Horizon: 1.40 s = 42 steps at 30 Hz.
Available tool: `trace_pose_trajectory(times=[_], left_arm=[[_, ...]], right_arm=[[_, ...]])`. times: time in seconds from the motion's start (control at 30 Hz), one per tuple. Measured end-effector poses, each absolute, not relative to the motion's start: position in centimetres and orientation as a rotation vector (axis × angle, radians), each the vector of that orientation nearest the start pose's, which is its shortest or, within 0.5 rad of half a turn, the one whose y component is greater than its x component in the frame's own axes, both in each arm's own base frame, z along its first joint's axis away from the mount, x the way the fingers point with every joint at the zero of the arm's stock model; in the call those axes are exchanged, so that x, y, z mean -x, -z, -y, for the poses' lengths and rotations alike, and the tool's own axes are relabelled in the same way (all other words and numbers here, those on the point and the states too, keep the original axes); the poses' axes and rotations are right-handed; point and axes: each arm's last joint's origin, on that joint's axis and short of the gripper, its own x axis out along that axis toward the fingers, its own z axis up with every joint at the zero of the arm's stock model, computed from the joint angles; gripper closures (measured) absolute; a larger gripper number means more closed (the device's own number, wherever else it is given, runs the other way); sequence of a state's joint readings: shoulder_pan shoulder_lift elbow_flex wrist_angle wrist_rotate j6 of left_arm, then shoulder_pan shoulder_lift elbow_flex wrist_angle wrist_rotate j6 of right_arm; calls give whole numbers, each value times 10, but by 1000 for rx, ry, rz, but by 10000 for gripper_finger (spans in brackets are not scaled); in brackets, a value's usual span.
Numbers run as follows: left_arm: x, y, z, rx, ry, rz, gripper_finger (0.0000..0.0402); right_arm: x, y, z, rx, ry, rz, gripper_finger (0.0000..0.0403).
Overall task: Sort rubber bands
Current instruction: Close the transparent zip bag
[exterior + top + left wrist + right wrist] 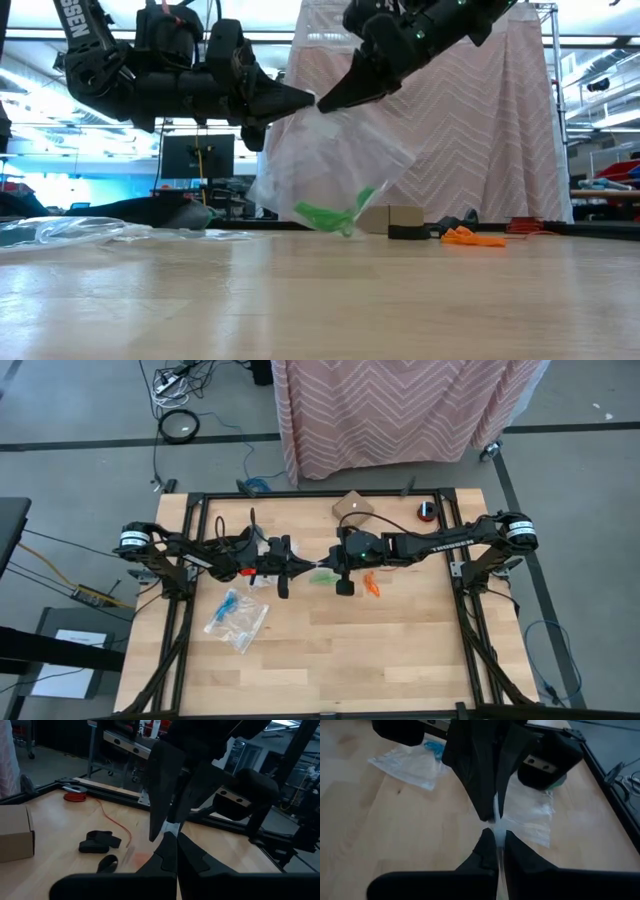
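Two tools are pinching one clear bag at desk centre: left tool (296,567) and right tool (322,563), both clenched on its top edge. Green rubber bands (330,216) are lying inside at bottom. Next probably calls for pulling the mouth apart; orange bands (371,586) are waiting at four o'clock.

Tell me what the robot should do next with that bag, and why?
Probably pull the two pincers gently apart. The left pincer and the right pincer both pinch the top edge of the clear bag, lifted off the table, with green rubber bands inside. Parting them should open its mouth.
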<state>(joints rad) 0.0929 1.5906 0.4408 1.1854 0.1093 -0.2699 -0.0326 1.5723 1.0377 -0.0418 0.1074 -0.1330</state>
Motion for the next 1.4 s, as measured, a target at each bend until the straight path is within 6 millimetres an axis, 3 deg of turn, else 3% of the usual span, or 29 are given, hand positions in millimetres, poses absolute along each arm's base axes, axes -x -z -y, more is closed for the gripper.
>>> trace_pose_trajectory(times=[0.53,0.73,0.87,1.2,1.4], left_arm=[[-274,-173,-35,261,-18,42,401],[-273,-173,-36,261,-8,36,401],[-273,-172,-35,261,13,19,401],[-273,-169,-35,257,27,-14,401],[-273,-168,-35,254,23,-18,401]], right_arm=[[-336,-234,17,98,207,-683,398],[-336,-234,17,124,166,-678,400],[-330,-229,17,165,142,-743,363],[-332,-240,16,182,97,-665,212],[-335,-244,17,167,72,-614,200]])
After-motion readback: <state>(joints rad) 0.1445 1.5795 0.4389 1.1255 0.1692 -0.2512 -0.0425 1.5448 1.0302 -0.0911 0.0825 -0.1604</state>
